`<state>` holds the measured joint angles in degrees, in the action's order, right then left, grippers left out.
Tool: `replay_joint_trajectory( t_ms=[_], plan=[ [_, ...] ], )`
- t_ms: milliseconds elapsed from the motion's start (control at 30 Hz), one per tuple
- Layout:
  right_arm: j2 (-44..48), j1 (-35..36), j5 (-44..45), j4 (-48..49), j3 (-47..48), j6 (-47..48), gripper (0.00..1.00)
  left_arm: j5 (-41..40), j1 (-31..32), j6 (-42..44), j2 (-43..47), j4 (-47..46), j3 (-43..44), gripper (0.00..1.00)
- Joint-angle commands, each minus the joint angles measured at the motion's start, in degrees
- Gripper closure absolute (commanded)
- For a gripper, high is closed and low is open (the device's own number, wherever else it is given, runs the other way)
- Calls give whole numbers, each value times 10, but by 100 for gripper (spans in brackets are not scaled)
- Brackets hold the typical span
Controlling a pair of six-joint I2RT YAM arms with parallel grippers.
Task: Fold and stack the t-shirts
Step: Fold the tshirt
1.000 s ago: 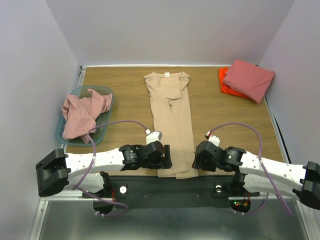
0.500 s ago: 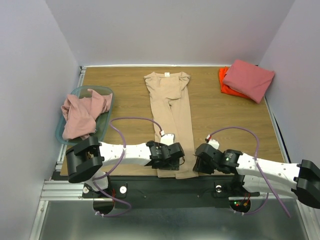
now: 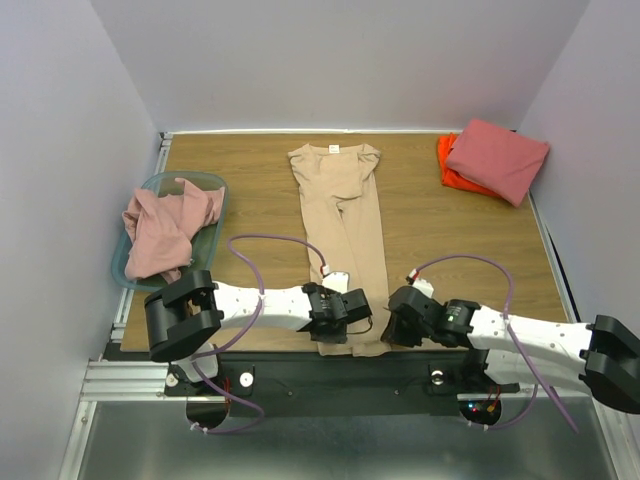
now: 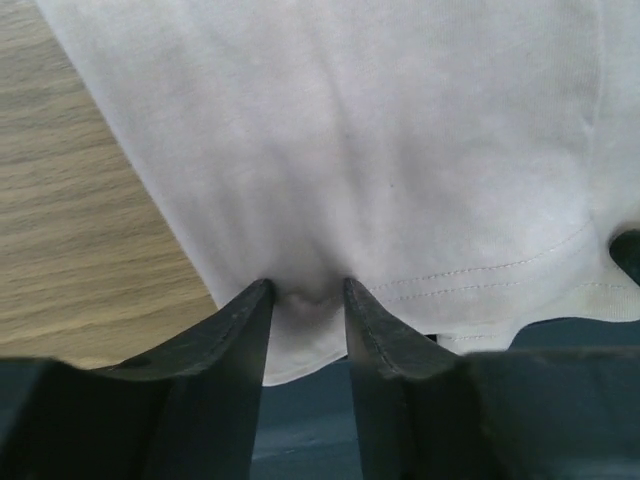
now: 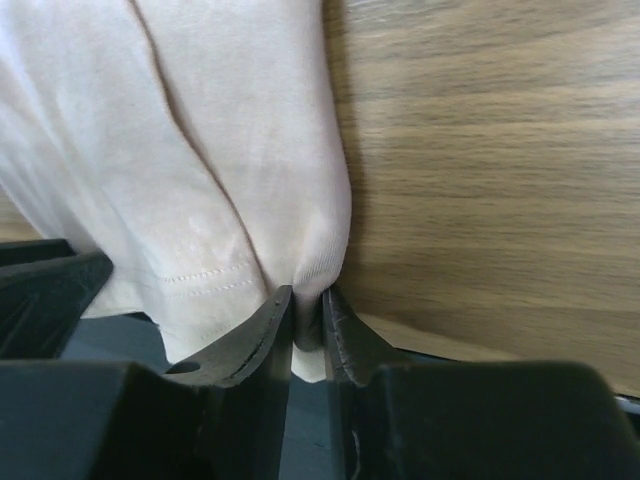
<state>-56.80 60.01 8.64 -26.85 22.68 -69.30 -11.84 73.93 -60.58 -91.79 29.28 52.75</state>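
Already done: two shirts look finished. The salmon-red t-shirt (image 3: 497, 158) lies folded on top of the bright orange t-shirt (image 3: 452, 172) at the far right corner of the table (image 3: 450, 240).
In hand: the tan t-shirt (image 3: 343, 230) lies down the middle of the table, with its collar at the far end and its hem at the near edge. Its sides look folded inward, so it is a long narrow strip.
Left gripper (image 4: 307, 290): I am clenched on a pucker of the tan hem near its left corner. The cloth is bunched between my fingers and touches both.
Right gripper (image 5: 308, 298): my fingers are pinched almost together on the hem's right corner, where the cloth hangs over the table's near edge.
Step, as I judge it: the lengthwise fold is made and I have both hem corners, so the crosswise fold toward the collar comes next.
Left on the tan shirt: I need to fold it up into a compact packet, then carry it across to the stack at the right.
Not yet begun: the dusty pink t-shirt (image 3: 160, 235) lies crumpled in the teal bin (image 3: 196, 176) at the left and spills over the rim.
Overall: I am about halfway — two stacked, one part-folded, one not started.
Risk: my left grip sits inside the corner, so that edge may sag when lifted.
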Motion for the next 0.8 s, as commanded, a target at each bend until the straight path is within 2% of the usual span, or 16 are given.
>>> replay_joint_trajectory(
  t_ms=[0,67,100,200,767],
  plan=[
    [-18,-2,2,-7,-18,-7,77,-9,7,-15,3,39,16,70],
    [-17,-1,-2,-8,-22,-9,78,-12,7,-17,11,49,13,77],
    [-14,-1,-3,-7,-23,-10,79,-13,7,-22,13,53,10,88],
    [-3,-1,-8,-7,-31,-15,81,-14,7,-31,25,68,4,100],
    [25,-1,-43,-13,-65,-37,90,21,9,-74,165,100,-83,100]
  ],
)
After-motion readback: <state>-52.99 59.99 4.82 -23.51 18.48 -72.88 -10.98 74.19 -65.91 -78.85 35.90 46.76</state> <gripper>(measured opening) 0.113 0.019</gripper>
